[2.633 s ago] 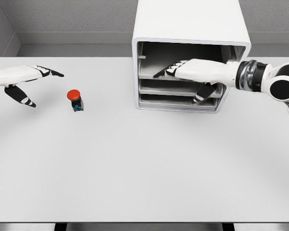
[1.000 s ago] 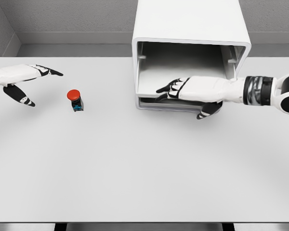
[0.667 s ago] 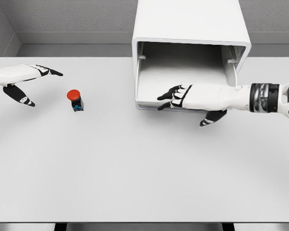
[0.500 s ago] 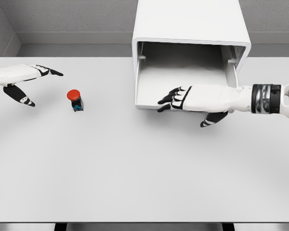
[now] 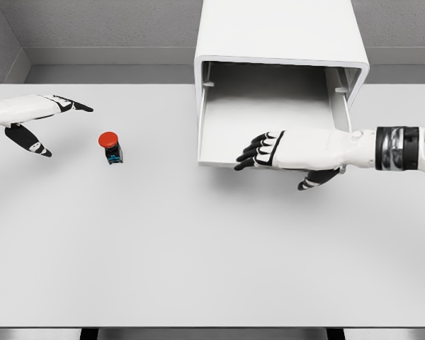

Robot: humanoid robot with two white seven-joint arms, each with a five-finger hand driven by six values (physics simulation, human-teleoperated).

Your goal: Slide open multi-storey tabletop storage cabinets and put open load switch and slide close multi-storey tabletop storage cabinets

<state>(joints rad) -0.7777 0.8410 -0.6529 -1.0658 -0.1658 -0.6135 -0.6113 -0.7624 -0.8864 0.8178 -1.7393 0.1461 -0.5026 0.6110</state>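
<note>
Nearest to you, your right hand (image 5: pixel 269 150) reaches in from the right with its black-tipped fingers curled over the front lip of the pulled-out grey drawer tray (image 5: pixel 227 131), thumb below, gripping that edge on the flat white tabletop (image 5: pixel 198 248). Off to the left, the small black load switch with a red round button (image 5: pixel 111 147) stands upright on the table, well apart from the drawer, and your left hand (image 5: pixel 35 117) hovers near it, fingers spread, holding nothing. Farthest back, the boxy white tabletop storage cabinet (image 5: pixel 280 35) sits with the drawer jutting from its open front.
</note>
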